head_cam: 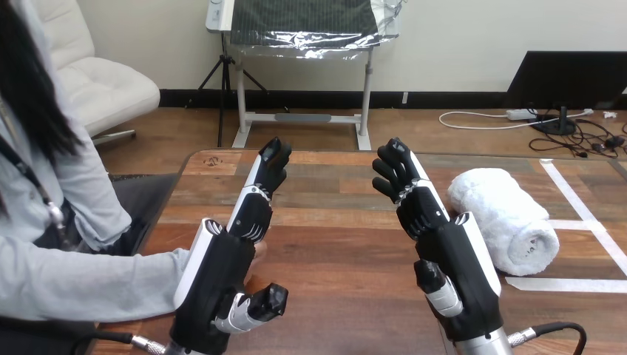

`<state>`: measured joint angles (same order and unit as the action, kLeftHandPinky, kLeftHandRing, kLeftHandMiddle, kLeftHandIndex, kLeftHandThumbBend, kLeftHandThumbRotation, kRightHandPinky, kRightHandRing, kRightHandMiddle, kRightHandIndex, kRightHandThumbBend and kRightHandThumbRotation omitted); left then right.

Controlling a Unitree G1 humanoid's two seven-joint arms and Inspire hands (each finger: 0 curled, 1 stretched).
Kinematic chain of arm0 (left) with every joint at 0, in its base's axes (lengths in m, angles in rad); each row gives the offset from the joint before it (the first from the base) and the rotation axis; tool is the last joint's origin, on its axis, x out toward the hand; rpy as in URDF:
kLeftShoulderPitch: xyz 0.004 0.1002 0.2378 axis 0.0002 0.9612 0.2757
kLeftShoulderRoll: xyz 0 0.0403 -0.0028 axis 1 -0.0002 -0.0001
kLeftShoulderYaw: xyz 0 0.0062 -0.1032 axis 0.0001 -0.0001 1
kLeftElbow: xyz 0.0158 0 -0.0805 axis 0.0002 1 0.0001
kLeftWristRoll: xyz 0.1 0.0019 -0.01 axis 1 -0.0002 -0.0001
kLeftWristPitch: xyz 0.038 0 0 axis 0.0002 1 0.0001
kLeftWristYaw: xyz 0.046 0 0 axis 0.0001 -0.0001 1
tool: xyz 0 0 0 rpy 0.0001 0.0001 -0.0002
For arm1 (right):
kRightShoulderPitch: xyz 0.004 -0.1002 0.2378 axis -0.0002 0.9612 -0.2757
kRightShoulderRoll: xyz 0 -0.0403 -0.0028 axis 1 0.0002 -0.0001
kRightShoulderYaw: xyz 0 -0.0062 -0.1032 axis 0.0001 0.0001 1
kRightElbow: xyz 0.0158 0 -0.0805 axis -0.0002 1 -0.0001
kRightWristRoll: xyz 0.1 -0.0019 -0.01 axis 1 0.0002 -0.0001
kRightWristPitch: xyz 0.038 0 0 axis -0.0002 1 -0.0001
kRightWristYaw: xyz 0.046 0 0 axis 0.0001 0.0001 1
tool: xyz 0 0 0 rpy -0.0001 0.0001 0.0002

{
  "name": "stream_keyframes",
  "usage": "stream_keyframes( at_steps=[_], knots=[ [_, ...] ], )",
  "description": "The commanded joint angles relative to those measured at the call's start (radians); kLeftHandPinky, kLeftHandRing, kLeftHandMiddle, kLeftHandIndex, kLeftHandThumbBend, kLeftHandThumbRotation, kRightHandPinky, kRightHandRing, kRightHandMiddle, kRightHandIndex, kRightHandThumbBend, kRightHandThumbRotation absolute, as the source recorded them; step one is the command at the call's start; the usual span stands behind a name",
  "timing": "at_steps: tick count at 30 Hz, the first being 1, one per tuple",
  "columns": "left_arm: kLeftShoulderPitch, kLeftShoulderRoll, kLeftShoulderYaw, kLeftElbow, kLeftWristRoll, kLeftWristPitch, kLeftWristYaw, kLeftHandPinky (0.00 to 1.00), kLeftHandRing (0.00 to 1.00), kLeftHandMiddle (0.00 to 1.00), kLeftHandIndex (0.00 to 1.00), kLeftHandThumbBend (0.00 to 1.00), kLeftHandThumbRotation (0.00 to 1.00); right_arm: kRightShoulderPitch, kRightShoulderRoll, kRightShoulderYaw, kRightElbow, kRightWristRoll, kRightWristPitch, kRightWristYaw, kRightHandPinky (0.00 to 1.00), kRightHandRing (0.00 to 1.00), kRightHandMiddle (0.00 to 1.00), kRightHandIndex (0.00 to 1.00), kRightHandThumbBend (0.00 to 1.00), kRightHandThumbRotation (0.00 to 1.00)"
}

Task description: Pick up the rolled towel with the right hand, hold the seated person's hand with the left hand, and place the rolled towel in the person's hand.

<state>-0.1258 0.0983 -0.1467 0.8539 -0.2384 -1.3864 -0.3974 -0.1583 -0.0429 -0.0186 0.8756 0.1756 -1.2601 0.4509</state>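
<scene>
Tabletop's (347, 255) right edge: white rolled terry towel (506, 218).
Right hand (444, 244): fingers (395, 174) released, empty; should wrap towel's middle.
Left hand (229, 259): fingers released.

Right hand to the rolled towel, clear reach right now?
Probably yes. The rolled towel lies on the table right beside the right hand, on its outer side, with nothing between them. The hand is open and holds nothing.

A rolled towel (503, 218) is laid on the table (340, 244) at the right, just beside the right hand (449, 257). The left hand (220, 272) is placed at the left, with the person's hand (260, 250) mostly hidden behind it.
</scene>
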Motion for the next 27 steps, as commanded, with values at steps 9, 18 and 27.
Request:
stream_keyframes(
  at_steps=[9,18,27],
  knots=[
    [-0.060,-0.020,0.016,-0.028,-0.017,0.006,-0.007,0.98,1.00,1.00,1.00,1.00,0.85,-0.080,-0.006,-0.042,0.017,-0.081,-0.069,-0.087,0.89,0.93,0.96,0.97,1.00,0.95],
    [-0.066,-0.027,0.022,-0.021,-0.015,0.006,-0.008,0.97,1.00,1.00,1.00,1.00,0.84,-0.093,-0.023,-0.051,0.027,-0.121,-0.069,-0.135,0.86,0.91,0.95,0.96,1.00,0.96],
    [-0.070,-0.034,0.031,-0.015,-0.004,0.003,-0.005,0.95,1.00,1.00,1.00,1.00,0.82,-0.117,-0.045,-0.057,0.026,-0.133,-0.054,-0.167,0.87,0.94,0.96,0.96,1.00,0.92]
  ],
)
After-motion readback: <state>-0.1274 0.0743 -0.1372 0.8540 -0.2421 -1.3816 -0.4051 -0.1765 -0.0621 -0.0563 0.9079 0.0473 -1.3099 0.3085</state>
